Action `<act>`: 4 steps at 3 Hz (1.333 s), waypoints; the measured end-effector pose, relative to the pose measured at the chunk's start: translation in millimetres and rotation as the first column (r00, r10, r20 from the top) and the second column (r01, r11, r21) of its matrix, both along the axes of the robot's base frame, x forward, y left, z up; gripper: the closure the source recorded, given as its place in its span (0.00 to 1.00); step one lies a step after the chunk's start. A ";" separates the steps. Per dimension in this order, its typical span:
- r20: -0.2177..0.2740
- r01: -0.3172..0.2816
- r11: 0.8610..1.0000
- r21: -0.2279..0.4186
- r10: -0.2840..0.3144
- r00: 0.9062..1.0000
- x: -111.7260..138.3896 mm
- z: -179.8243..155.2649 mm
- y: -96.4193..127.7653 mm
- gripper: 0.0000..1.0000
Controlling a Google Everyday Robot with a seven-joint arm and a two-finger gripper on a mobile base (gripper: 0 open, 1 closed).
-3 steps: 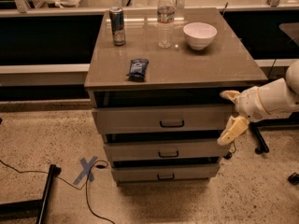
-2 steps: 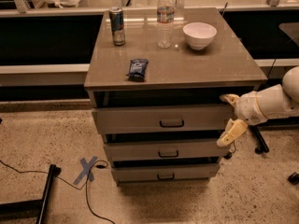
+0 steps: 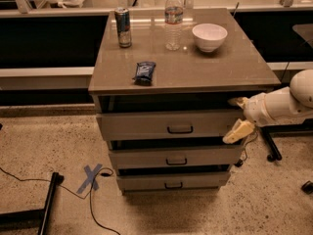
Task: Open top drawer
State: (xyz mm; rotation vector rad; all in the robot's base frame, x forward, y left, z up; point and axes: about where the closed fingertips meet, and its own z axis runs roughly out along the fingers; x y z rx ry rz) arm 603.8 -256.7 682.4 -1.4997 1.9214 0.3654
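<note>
Tool: at the right end of the top drawer front; fingers spread wide, one up by the dark gap under the table top, one down by the front's lower corner; nothing held.
Top drawer: uppermost of three, directly under the table top.
Handle: centre of the front, apart from the tool.
Table: carries can, water bottle, white bowl, dark snack packet.

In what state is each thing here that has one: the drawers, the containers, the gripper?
top drawer: looks shut, not gripped
middle drawer: shut
bottom drawer: shut
can: upright
water bottle: upright, capped
bowl: upright, looks empty
gripper: open, at top drawer's right end
</note>
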 end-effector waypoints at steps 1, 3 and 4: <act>0.004 -0.005 1.000 -0.022 0.005 1.000 3.9 -1.7 0.2 0.41; 0.004 -0.012 1.000 0.003 0.012 1.000 -24.7 7.0 1.4 0.71; 0.004 -0.012 1.000 0.003 0.012 1.000 -24.7 7.0 1.4 0.59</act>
